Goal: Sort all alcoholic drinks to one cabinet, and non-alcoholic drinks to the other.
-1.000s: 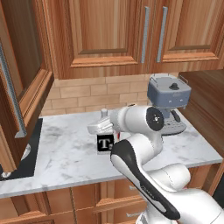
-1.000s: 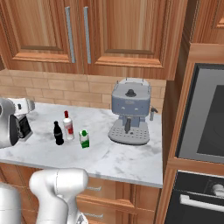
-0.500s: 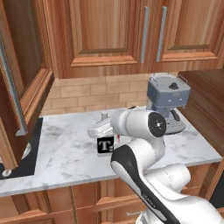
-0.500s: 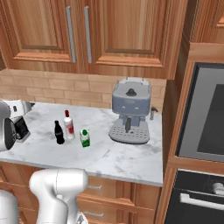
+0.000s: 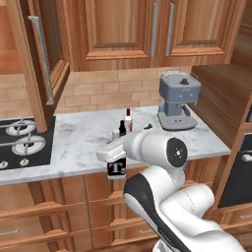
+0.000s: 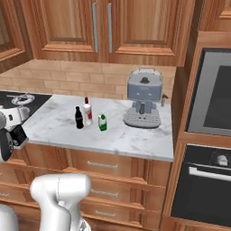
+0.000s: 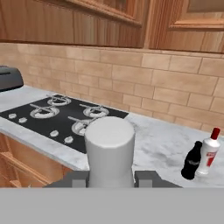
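The task is at an early stage; no drink stands inside a cabinet as far as the views show, and one of four is in hand. The gripper [image 5: 114,158] is pinched on the squat square bottle [image 5: 116,168] with the black label and white "T", gripping it near the neck; the bottle hangs clear of the counter [image 5: 78,142], out past its front edge, above the drawer fronts; its pale cap [image 7: 110,151] rises between the finger tips in the hand view, upright relative to the hand. Three drinks stand on the marble, near one another: the small black cola bottle [image 6: 79,117], the slim white bottle with red cap [image 6: 88,112] just beside it, and the green-and-white carton [image 6: 103,122] a little further toward the coffee machine [image 6: 143,105]. The left cabinet door [image 5: 37,64] stands open above the hob [image 5: 22,142]; the shelf behind it is only partly visible; the double doors [image 6: 101,27] above the drinks are closed. Judgement: the held bottle goes to one cabinet, the white one follows it, and the cola and carton need the other cabinet, whose doors must be opened first.
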